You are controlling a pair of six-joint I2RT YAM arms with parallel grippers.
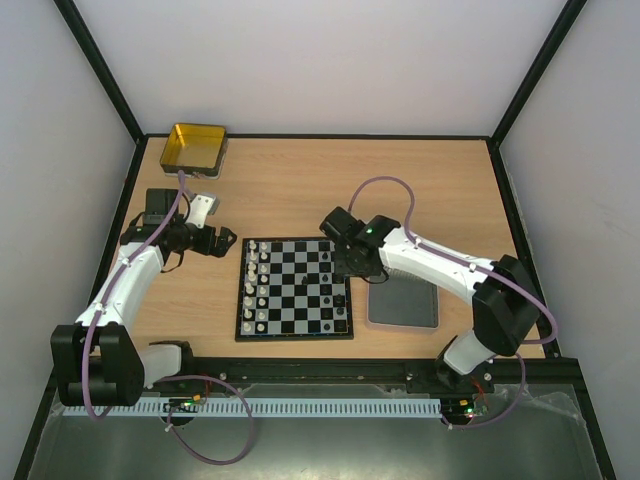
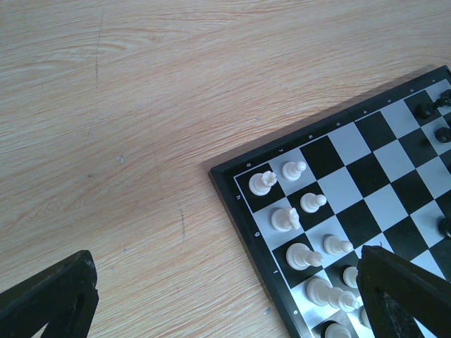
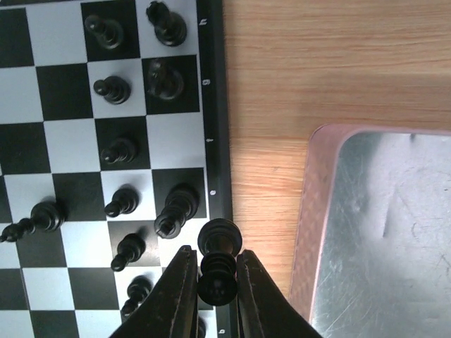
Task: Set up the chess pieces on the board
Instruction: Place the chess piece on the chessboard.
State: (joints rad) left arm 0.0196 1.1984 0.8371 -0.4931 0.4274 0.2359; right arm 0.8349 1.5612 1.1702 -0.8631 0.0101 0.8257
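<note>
Right end effector tight on black piece at board rim; left end effector wide apart, empty, beside board.

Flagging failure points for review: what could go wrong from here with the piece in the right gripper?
1. The held black piece appears to hang over the rim of the board; released here, it may land off-square.
2. The right gripper could knock the crowded black pieces beside it.

We see a black-and-white chequered board, black-rimmed, with white pieces and black pieces. Tray is grey, tin gold, table light woodgrain.
</note>
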